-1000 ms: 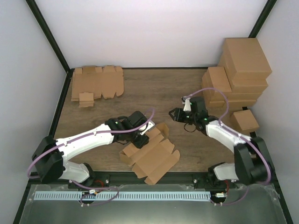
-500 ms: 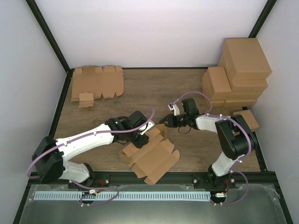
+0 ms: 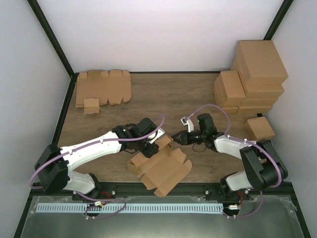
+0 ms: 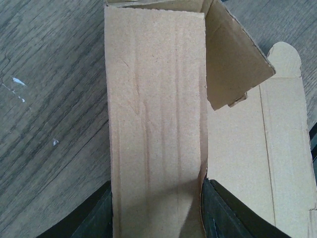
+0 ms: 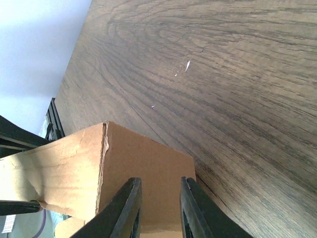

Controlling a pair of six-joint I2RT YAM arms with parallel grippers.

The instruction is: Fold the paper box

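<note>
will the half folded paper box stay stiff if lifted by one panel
Probably floppy: the paper box is thin creased card, flaps standing at different angles, so panels likely hinge. Probably light, so a push may slide it across the wooden table.

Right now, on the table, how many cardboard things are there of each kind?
Half-folded box: 1
Flat sheets, one pile: 1
Closed boxes: at least 5; the stack may hide more
Total: at least 7

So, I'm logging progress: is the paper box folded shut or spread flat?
Partly folded: the paper box has some panels raised, other flaps lying flat on the table, nothing closed.
</note>
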